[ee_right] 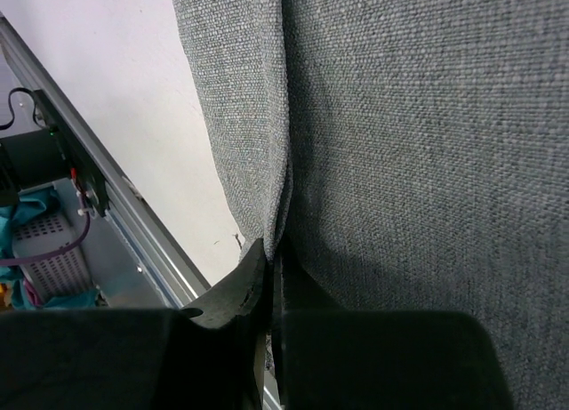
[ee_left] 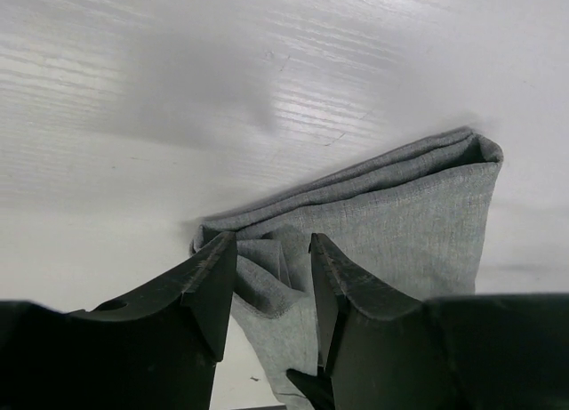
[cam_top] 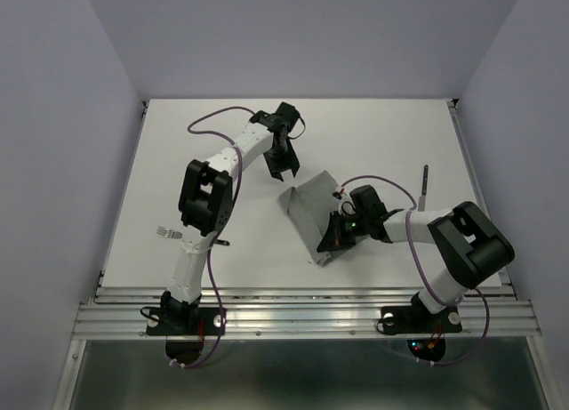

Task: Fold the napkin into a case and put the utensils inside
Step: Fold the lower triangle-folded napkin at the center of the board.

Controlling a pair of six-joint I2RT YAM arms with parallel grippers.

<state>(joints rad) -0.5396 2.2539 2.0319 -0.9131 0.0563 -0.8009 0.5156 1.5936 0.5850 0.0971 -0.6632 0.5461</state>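
Grey napkin (cam_top: 309, 210) lies folded, right jaws pinching its edge, left jaws parted at its corner

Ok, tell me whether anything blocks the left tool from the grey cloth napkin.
Nothing visible does. The left tool stands open right over the folded plain grey cloth napkin, a bunched corner showing between its fingers. The right tool is shut on its near end.

We see a white table (cam_top: 382, 134) boxed in by pale lilac walls (cam_top: 302, 36). A ribbed metal rail (cam_top: 302, 314) runs along its near edge. Below, the right wrist view shows us a perforated grey bin (ee_right: 49, 250) beside something teal (ee_right: 22, 216).
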